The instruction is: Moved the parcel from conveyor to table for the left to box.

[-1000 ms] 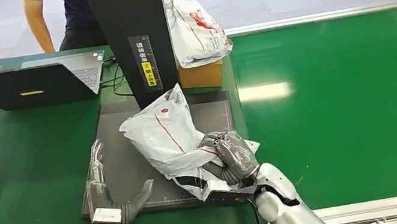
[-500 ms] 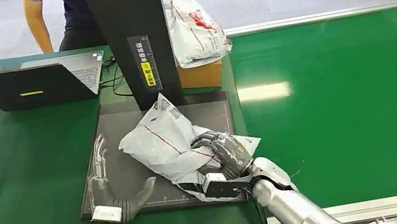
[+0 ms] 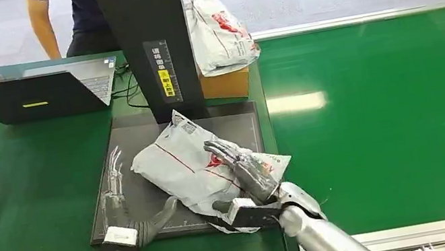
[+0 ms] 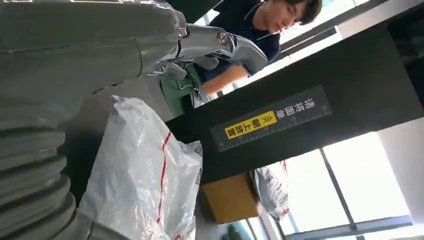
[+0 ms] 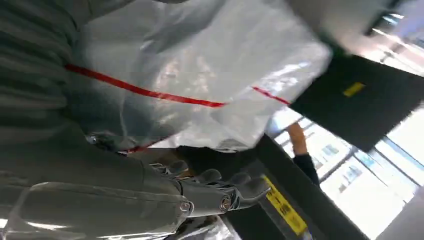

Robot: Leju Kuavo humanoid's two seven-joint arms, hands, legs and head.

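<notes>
We found the parcel (image 3: 189, 164) lying flat on the dark mat (image 3: 141, 187) near the front edge of the table (image 3: 27, 199), its far corner close to the black scanner post (image 3: 151, 42) and its right end reaching the mat's right edge, just beside the conveyor (image 3: 395, 110). The right hand (image 3: 244, 169) lay on top of the bag with its fingers stretched out rather than curled; we judged it to be resting there and gripping nothing. The left hand (image 3: 119, 197) was held open on edge above the mat's left side, holding nothing, just beside the parcel.

The risks we saw came from the soft, slippery bag. If the right hand drew away with a fingertip caught in a fold, it could drag the parcel toward the table's front edge or back over the conveyor. The left hand, reaching from so low, could push the bag along the mat instead of getting under it, shoving it against the post. A brown box (image 3: 225, 84) carrying another bag (image 3: 217, 31) stood at the table's far right corner, and a person (image 3: 63, 22) worked beyond the laptop (image 3: 30, 96).
</notes>
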